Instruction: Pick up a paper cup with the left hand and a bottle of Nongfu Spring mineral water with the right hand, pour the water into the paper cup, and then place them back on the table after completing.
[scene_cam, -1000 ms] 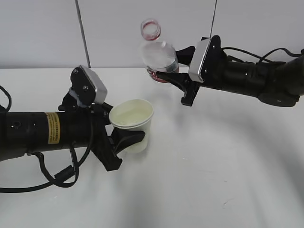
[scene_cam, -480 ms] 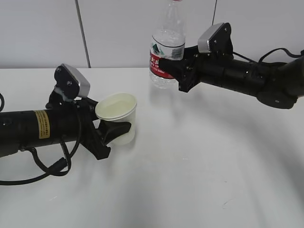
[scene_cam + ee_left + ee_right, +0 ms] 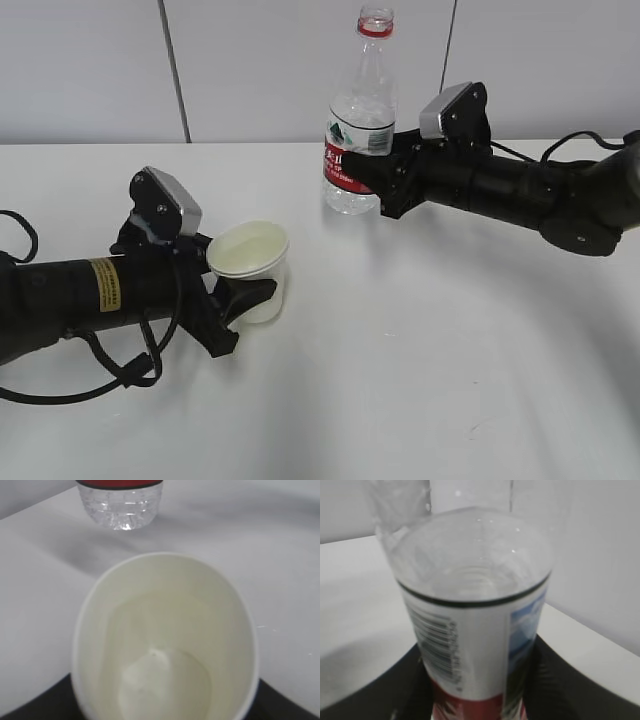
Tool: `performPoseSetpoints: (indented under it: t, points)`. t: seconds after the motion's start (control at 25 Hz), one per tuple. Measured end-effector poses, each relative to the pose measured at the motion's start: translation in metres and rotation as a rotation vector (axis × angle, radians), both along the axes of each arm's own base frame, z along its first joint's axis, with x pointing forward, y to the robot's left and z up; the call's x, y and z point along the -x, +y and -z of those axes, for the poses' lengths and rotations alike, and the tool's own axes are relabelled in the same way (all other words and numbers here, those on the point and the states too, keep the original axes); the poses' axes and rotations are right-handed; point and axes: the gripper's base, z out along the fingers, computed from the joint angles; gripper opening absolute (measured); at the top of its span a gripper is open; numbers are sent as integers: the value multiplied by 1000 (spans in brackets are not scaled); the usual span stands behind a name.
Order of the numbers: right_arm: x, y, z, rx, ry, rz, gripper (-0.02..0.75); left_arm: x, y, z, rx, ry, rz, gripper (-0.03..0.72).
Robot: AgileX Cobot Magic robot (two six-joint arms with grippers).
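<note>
The white paper cup (image 3: 250, 268) stands upright at the table's left, low over the white table (image 3: 420, 340). My left gripper (image 3: 252, 296), on the arm with the yellow sticker, is shut on the cup's lower wall. In the left wrist view the cup (image 3: 165, 630) fills the frame, with a little clear water (image 3: 165, 687) at its bottom. The uncapped Nongfu Spring bottle (image 3: 358, 130) stands upright at the back centre, its base still several centimetres above the table. My right gripper (image 3: 366, 180) is shut on its red label band. The bottle (image 3: 475, 625) sits between the black fingers (image 3: 560, 680).
A grey panelled wall (image 3: 250, 60) rises behind the table's back edge. The bottle's base (image 3: 120, 505) shows beyond the cup in the left wrist view. Black cables hang from the left arm (image 3: 120, 370).
The bottle has gone from tilted over the cup to upright and has come down toward the table. The cup has moved left and down, away from the bottle.
</note>
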Motion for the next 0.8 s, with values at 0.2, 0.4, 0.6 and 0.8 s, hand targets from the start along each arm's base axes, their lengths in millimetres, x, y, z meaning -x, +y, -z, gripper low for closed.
performPoseSetpoints:
  t: [0.2, 0.4, 0.6, 0.8]
  points:
    - [-1, 0, 17, -29, 29, 9, 345, -4, 3, 11, 9, 0, -34, 386]
    - [-2, -1, 25, -10, 45, 15, 345, -7, 5, 19, 16, 25, -73, 386]
    - [-2, 0, 29, -2, 38, 8, 345, -8, 6, 23, 23, 35, -83, 386]
    - [-1, 1, 32, -11, 25, -6, 345, -9, 7, 24, 30, 38, -103, 386]
